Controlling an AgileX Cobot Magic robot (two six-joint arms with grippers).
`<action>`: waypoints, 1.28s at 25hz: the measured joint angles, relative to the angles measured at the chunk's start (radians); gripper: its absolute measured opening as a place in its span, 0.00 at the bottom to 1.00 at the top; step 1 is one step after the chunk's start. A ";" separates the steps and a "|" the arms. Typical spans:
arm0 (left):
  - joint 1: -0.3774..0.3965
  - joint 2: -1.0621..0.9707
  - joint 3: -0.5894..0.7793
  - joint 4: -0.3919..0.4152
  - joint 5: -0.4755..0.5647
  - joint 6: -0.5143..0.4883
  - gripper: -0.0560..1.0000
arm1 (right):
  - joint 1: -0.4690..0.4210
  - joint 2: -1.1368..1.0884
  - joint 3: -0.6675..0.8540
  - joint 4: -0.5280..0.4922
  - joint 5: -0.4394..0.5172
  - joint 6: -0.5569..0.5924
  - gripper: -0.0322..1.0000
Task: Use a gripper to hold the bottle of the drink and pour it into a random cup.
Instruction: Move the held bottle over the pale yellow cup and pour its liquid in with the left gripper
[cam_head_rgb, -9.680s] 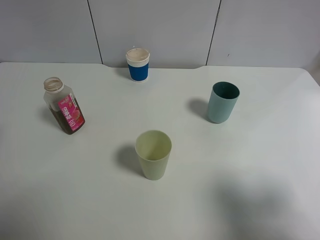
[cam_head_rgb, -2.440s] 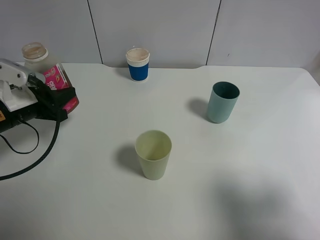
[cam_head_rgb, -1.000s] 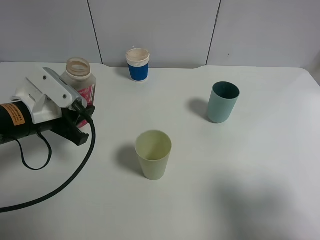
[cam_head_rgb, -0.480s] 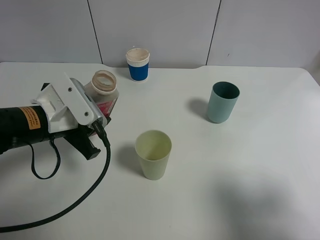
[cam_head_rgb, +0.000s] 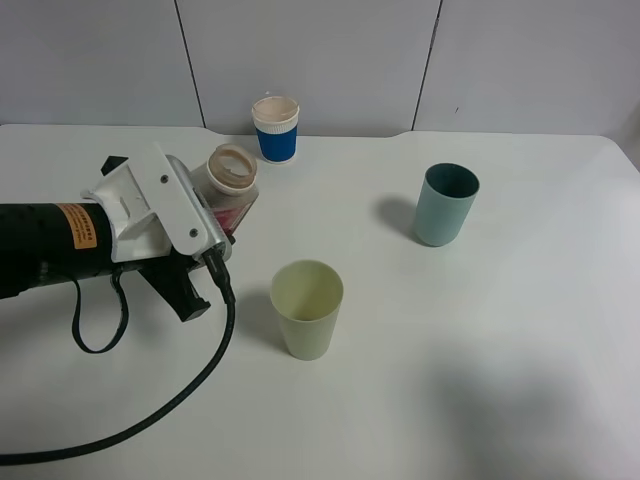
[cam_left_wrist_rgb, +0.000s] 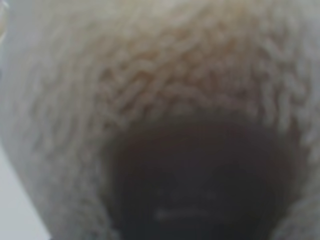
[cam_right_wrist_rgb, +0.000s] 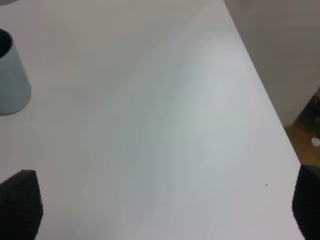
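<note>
My left gripper (cam_head_rgb: 213, 224) is shut on the bottle of the drink (cam_head_rgb: 233, 178), a clear bottle with a pink label and an open neck. It holds the bottle off the table, tilted toward the right, to the upper left of the pale yellow-green cup (cam_head_rgb: 307, 308). The cup stands upright in the middle of the table. The left wrist view is filled by a blurred close-up of the bottle (cam_left_wrist_rgb: 165, 125). My right gripper (cam_right_wrist_rgb: 164, 204) is open and empty over bare table; it does not show in the exterior high view.
A teal-grey tumbler (cam_head_rgb: 446, 204) stands at the right and also shows in the right wrist view (cam_right_wrist_rgb: 10, 75). A white paper cup with a blue sleeve (cam_head_rgb: 275, 128) stands at the back. A black cable (cam_head_rgb: 190, 380) trails from the left arm across the table. The table's right edge (cam_right_wrist_rgb: 260, 85) is near the right gripper.
My left gripper has carried the bottle up off the table and rightward toward the yellow-green cup. In the last half second it moved a little further right and tilted the bottle more.
</note>
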 joint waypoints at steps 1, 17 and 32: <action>0.000 0.000 -0.008 0.001 0.008 0.003 0.37 | 0.000 0.000 0.000 0.000 0.000 0.000 1.00; -0.042 0.000 -0.028 0.099 0.121 0.012 0.37 | 0.000 0.000 0.000 0.000 0.000 0.000 1.00; -0.060 0.000 -0.028 0.133 0.167 0.050 0.37 | 0.000 0.000 0.000 0.000 0.000 0.000 1.00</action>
